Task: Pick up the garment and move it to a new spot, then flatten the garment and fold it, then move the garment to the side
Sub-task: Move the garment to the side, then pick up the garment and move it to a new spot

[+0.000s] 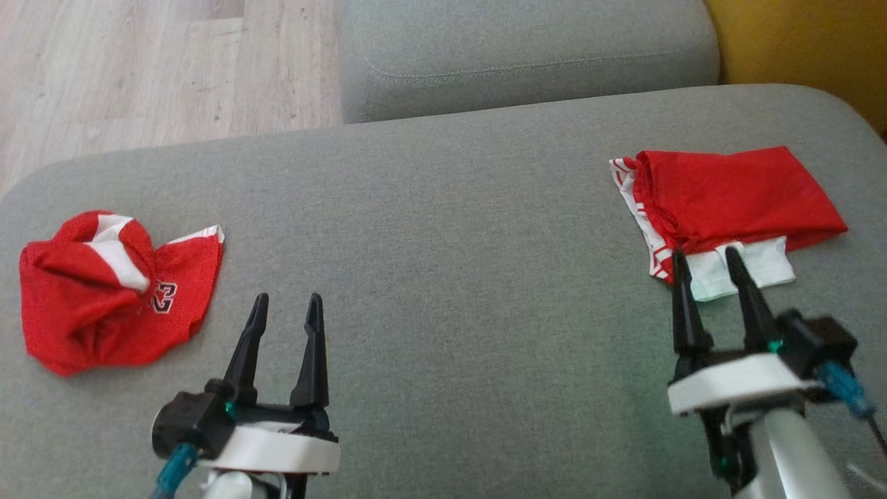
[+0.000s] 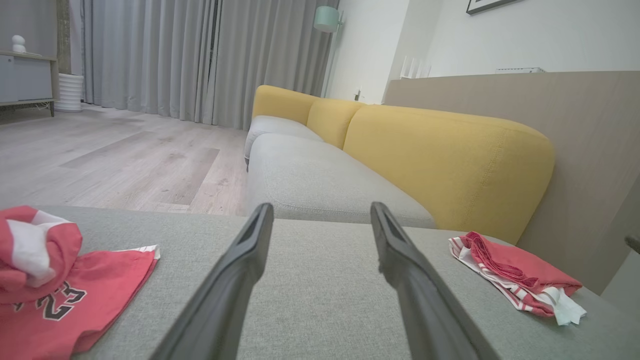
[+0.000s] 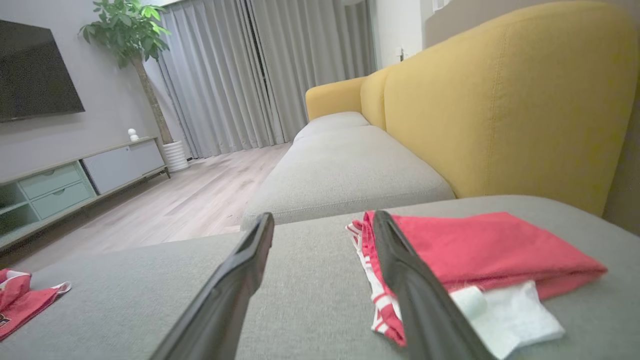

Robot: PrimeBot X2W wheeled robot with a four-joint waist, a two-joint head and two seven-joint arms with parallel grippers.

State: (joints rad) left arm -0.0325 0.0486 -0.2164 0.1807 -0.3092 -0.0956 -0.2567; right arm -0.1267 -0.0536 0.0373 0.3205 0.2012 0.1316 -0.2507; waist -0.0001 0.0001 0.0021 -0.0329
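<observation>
Folded garment (image 1: 734, 197) lies on the cushion (image 1: 450, 242), right side. Left hand (image 1: 288, 298) released, empty. Right hand (image 1: 704, 254) released, at the garment's near edge.

Liv. rm: sofa (image 2: 440, 150), TV (image 3: 35, 65), curtains (image 2: 165, 55)

On the cushion (image 1: 443, 229), the crumpled garment (image 1: 104, 298) lies far left and the folded garment (image 1: 727, 197) far right (well apart); another seat cushion (image 1: 527, 62) sits behind.
</observation>
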